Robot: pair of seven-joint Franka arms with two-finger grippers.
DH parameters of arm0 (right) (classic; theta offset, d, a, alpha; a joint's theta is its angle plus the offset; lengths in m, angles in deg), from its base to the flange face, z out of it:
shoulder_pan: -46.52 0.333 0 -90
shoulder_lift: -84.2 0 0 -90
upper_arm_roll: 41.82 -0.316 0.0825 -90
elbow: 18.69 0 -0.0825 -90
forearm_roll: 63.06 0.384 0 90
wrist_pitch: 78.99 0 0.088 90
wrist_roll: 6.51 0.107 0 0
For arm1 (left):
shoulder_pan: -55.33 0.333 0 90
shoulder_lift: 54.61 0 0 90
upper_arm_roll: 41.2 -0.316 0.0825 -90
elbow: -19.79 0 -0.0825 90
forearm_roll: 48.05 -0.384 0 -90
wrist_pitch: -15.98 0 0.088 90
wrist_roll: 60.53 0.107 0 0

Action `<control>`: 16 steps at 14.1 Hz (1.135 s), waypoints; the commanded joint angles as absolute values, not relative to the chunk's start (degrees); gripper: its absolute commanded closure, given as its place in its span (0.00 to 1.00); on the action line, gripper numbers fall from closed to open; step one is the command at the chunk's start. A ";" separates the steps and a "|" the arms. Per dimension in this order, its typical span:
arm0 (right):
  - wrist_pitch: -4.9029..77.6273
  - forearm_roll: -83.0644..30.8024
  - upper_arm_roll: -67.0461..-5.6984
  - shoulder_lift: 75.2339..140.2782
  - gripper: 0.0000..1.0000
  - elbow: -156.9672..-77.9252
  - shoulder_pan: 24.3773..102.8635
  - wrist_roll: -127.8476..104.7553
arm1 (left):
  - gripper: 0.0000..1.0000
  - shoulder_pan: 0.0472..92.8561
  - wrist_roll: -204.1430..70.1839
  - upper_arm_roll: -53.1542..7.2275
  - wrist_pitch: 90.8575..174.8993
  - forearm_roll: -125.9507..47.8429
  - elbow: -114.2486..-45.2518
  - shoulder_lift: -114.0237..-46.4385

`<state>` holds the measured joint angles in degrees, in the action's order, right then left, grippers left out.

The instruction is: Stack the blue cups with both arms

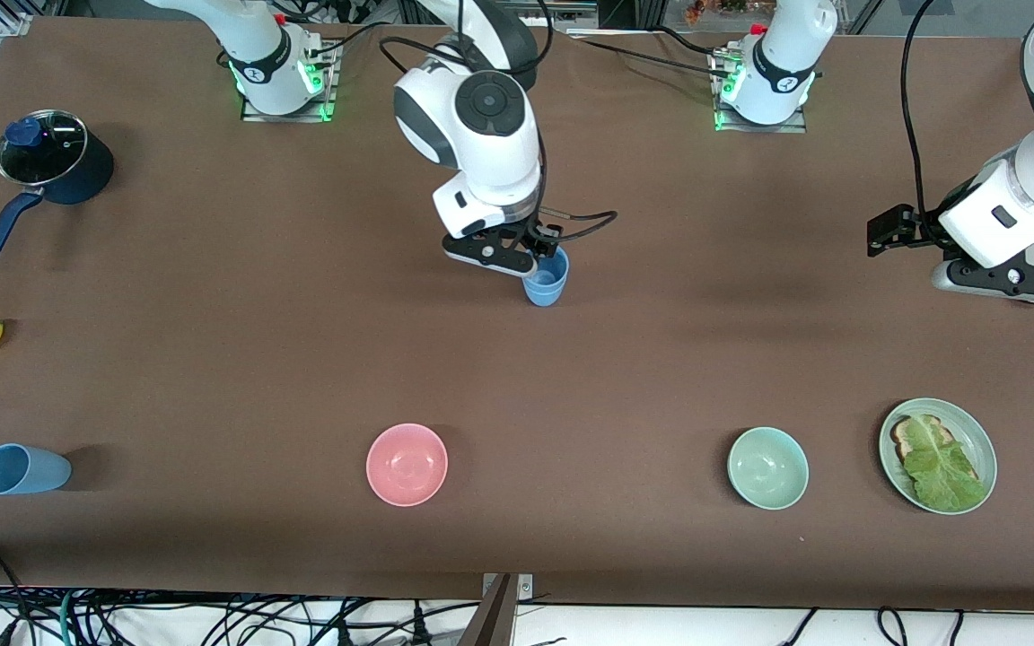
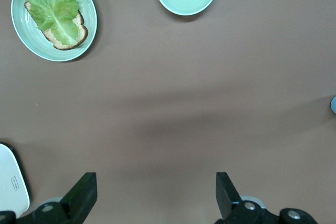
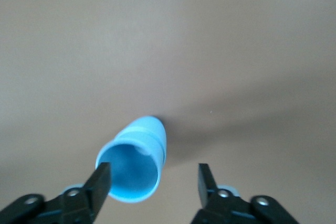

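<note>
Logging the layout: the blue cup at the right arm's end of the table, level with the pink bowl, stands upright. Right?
No: that blue cup lies on its side, as the front view shows; the rest holds. The right end effector is open at the other blue cup; the left end effector waits open over the table.

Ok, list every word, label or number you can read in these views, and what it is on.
None can be read.
Small mark on the white casing in the left wrist view: too small.
Dark marks on the arm bases: too small.
The cups, bowls and plate are blank.
</note>
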<state>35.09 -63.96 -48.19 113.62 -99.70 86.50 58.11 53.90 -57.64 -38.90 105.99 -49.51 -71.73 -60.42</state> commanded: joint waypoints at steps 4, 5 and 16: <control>23.60 -62.80 -48.50 100.49 0.00 -103.14 73.71 38.09 | 0.00 54.01 -56.93 -39.27 105.72 -48.92 -72.67 -59.18; 21.57 -62.45 -48.50 97.94 0.00 -103.93 71.07 34.57 | 0.00 54.09 -57.01 -39.27 105.72 -48.92 -72.67 -59.18; 7.33 -59.64 -48.94 84.74 0.00 -109.39 47.15 1.59 | 0.00 54.71 -56.75 -38.65 104.40 -48.48 -68.72 -59.80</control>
